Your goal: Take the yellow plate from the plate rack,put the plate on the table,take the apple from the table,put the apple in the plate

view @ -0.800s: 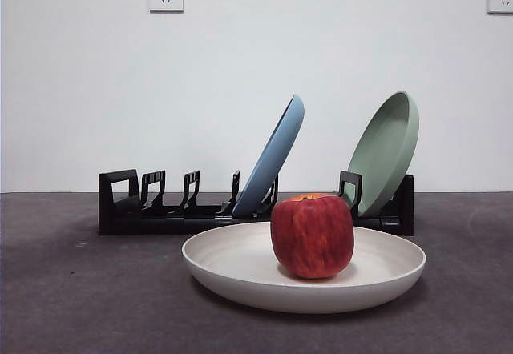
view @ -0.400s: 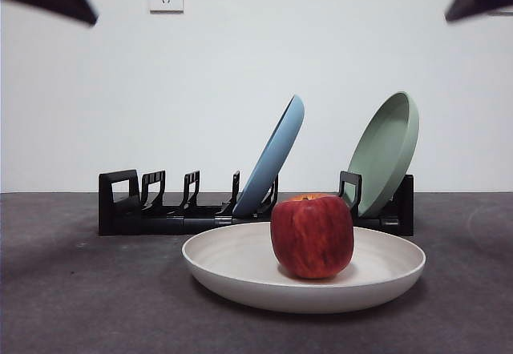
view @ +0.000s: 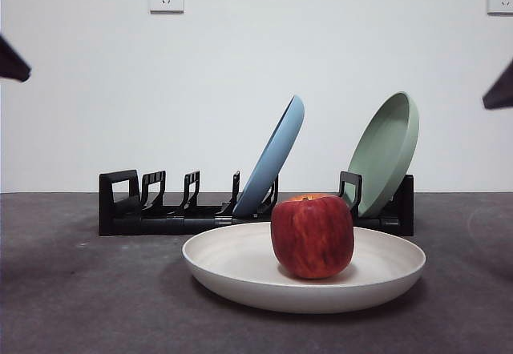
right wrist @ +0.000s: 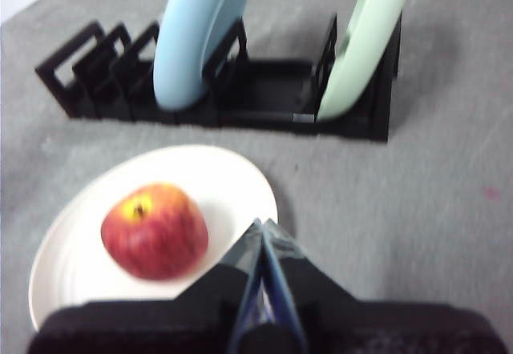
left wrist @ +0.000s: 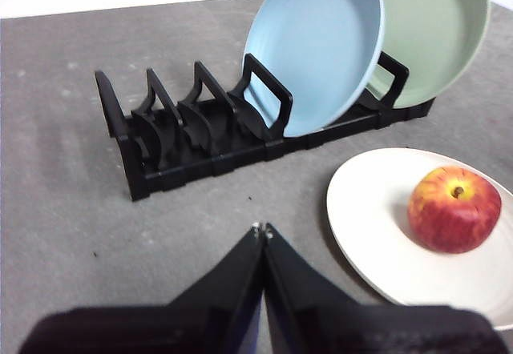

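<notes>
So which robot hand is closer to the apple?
Right, probably. The right gripper, shut, hangs over the yellow plate beside the apple. The left gripper, shut, hangs over bare table off the plate's edge.

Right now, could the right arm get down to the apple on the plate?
Probably yes. The apple sits uncovered on the yellow plate, with nothing above it; the right gripper, jaws shut, would need to open first.

You see both arms' dark tips lower than half a second ago: left gripper and right gripper, jaws closed.
</notes>
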Action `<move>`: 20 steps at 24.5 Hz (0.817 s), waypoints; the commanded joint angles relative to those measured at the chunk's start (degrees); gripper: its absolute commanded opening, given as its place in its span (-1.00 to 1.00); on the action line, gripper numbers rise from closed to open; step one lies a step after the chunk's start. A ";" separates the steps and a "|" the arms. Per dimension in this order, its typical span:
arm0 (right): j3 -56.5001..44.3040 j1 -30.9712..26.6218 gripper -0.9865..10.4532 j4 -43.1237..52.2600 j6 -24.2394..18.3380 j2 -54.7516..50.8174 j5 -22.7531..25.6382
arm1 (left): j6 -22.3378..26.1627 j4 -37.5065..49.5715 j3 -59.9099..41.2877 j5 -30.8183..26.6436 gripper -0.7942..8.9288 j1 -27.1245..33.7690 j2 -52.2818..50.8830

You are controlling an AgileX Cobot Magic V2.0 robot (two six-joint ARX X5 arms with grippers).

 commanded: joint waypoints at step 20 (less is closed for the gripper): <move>-0.81 1.90 -0.82 -1.11 1.84 -0.98 5.68 | 4.15 -5.35 -1.73 -0.15 -0.84 5.03 -8.35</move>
